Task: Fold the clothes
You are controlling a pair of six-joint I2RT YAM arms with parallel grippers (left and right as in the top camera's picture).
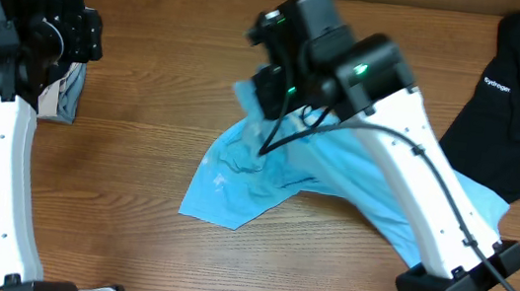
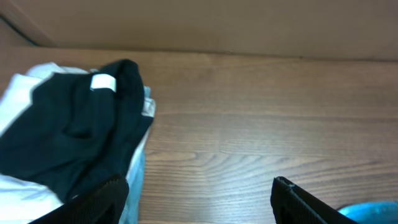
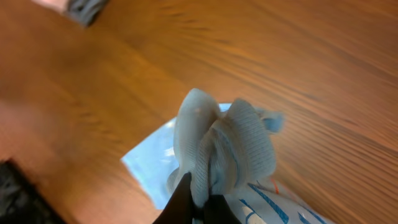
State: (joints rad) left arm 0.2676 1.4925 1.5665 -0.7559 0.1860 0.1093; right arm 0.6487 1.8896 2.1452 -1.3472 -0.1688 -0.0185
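A sky-blue T-shirt [image 1: 267,171] lies crumpled in the middle of the wooden table, partly lifted. My right gripper [image 1: 268,95] is shut on a bunched fold of it; in the right wrist view the black fingers [image 3: 202,202] pinch the pale ribbed collar fabric of the blue T-shirt [image 3: 224,143] above the table. A black top with a small white logo [image 1: 519,98] lies spread at the far right. My left gripper [image 2: 199,202] is open and empty above bare wood at the far left, next to a pile of folded clothes.
The pile of folded garments [image 2: 68,137], black on white and pale blue, sits at the left edge, partly hidden under the left arm in the overhead view [image 1: 65,94]. A brown wall [image 2: 205,25] runs along the table's far edge.
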